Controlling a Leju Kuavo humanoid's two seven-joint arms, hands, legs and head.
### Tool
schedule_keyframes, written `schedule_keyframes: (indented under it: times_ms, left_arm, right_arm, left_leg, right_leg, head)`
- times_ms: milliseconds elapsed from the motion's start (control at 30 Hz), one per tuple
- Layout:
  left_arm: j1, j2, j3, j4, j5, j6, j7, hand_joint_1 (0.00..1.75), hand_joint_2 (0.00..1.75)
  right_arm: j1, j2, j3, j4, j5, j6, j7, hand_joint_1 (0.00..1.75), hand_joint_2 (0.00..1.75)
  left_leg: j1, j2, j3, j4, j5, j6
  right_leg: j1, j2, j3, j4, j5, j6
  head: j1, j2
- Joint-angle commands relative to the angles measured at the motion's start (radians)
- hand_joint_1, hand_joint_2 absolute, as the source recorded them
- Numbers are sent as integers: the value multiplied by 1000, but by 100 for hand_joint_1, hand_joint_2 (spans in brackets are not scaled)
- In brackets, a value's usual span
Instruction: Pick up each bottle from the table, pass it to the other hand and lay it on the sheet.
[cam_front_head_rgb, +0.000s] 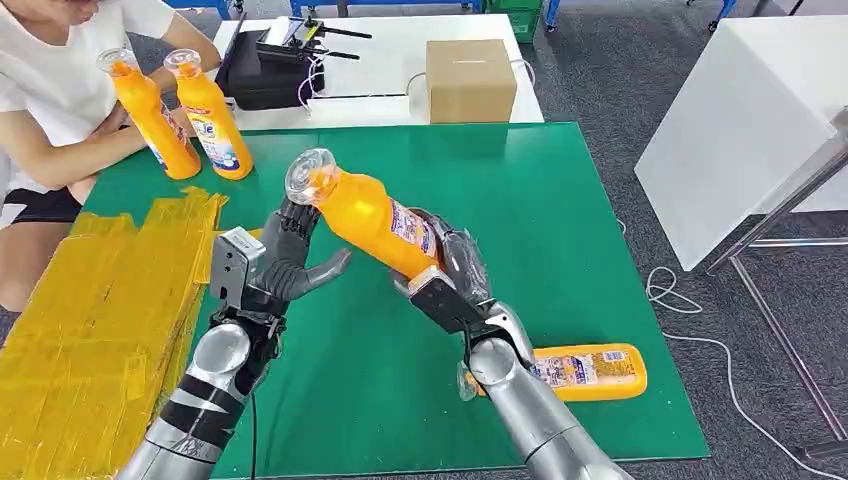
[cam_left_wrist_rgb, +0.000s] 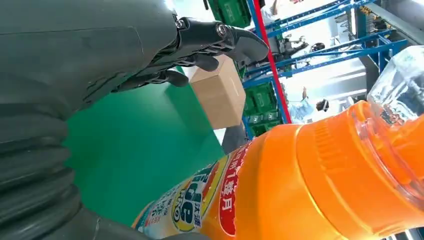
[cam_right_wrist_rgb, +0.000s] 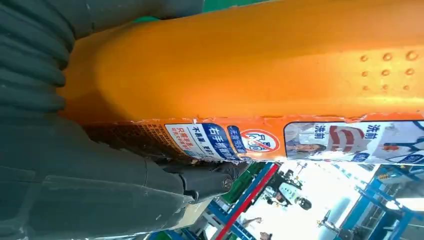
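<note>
An orange bottle (cam_front_head_rgb: 370, 220) with a clear cap hangs tilted above the green mat (cam_front_head_rgb: 560, 230), cap end up and to the left. My right hand (cam_front_head_rgb: 455, 270) grips its lower body, and the label (cam_right_wrist_rgb: 250, 140) faces up. My left hand (cam_front_head_rgb: 285, 260) is at the neck end with fingers (cam_left_wrist_rgb: 210, 40) spread and thumb out, apart from the bottle (cam_left_wrist_rgb: 300, 190). A second orange bottle (cam_front_head_rgb: 590, 370) lies on the mat beside my right forearm. The yellow sheet (cam_front_head_rgb: 90, 320) covers the table's left side.
A person (cam_front_head_rgb: 60, 90) at the far left holds two more orange bottles (cam_front_head_rgb: 185, 110) upright on the mat's corner. A cardboard box (cam_front_head_rgb: 470, 80) and a black device (cam_front_head_rgb: 270, 70) stand on the white table behind. Another white table (cam_front_head_rgb: 740, 130) stands to the right.
</note>
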Motion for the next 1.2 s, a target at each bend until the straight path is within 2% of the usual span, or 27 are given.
schedule_keyframes:
  times_ms: [33, 700, 1167, 1200]
  left_arm:
    - [-47, 8, -37, 62, 1, -1, 3, 0, 175]
    - [-47, 8, -37, 62, 1, -1, 3, 0, 175]
    - [-47, 8, -37, 62, 1, -1, 3, 0, 175]
    - [-47, 8, -37, 62, 1, -1, 3, 0, 175]
  right_arm:
    - [-55, -16, 21, 63, -3, -5, 3, 175, 175]
    - [-55, -16, 21, 63, -3, -5, 3, 175, 175]
    - [-55, -16, 21, 63, -3, -5, 3, 175, 175]
    - [-55, -16, 21, 63, -3, -5, 3, 175, 175]
  left_leg:
    - [1, -1, 3, 0, -1, -1]
    - [2, -1, 5, 0, -2, -1]
    - [0, -1, 1, 0, 0, 0]
    - [2, -1, 5, 0, -2, -1]
  right_leg:
    - [1, -1, 4, -1, -1, 1]
    - [1, -1, 5, -1, -2, 1]
    - [0, -1, 1, 0, 0, 0]
    - [2, -1, 5, -1, -2, 1]
  head:
    - [0, 0]
    - [0, 0]
    - [0, 0]
    - [0, 0]
